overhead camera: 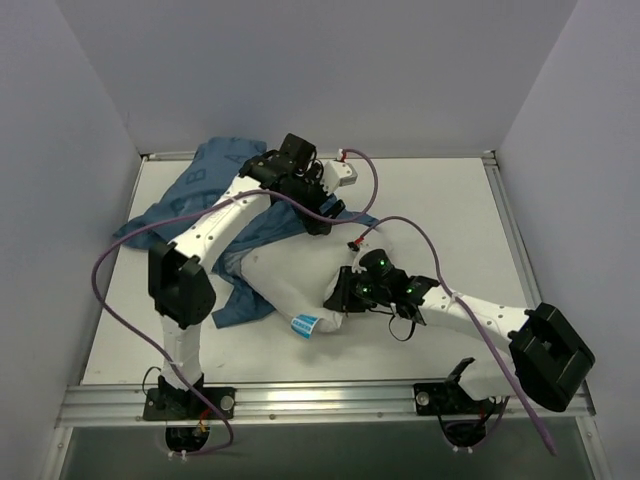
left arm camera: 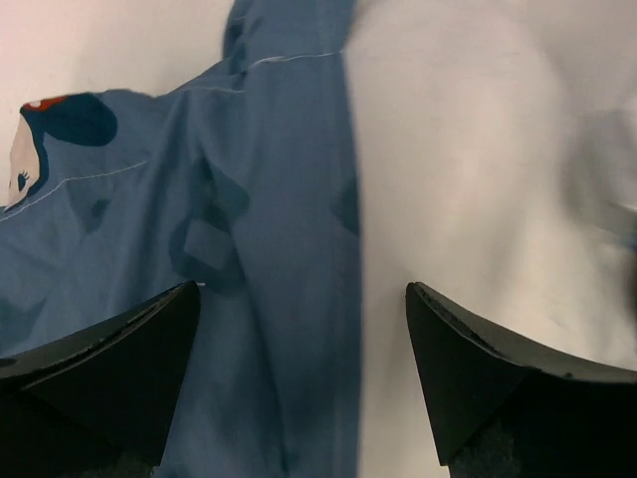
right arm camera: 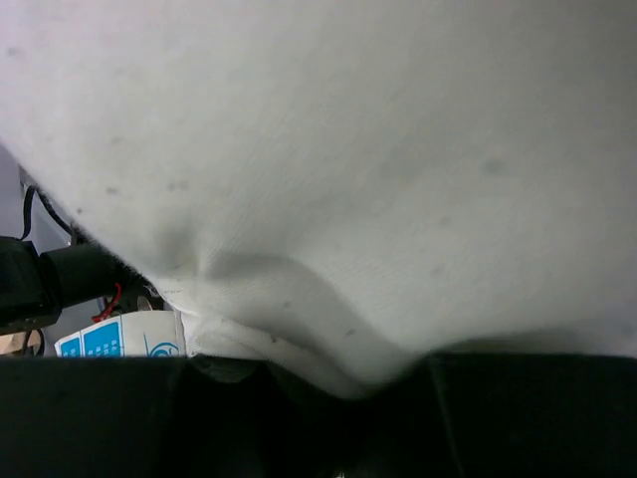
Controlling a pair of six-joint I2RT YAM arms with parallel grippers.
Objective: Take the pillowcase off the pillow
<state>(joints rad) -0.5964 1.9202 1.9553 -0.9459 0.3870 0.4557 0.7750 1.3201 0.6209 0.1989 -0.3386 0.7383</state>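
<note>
Pillowcase (overhead camera: 208,178) far left on table (overhead camera: 440,200), pillow (overhead camera: 290,278) partly inside it, jutting toward near right

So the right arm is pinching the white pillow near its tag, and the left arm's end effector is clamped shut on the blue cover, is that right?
Not quite. The left end effector is open, not clamped shut: the left wrist view shows its fingers spread over the pillowcase. The right end effector does pinch the pillow near its tag.

White table (overhead camera: 450,200), pale grey walls (overhead camera: 320,70)

Lab test cell: white table (overhead camera: 440,200), alu rail (overhead camera: 330,400), bare walls (overhead camera: 320,70).
</note>
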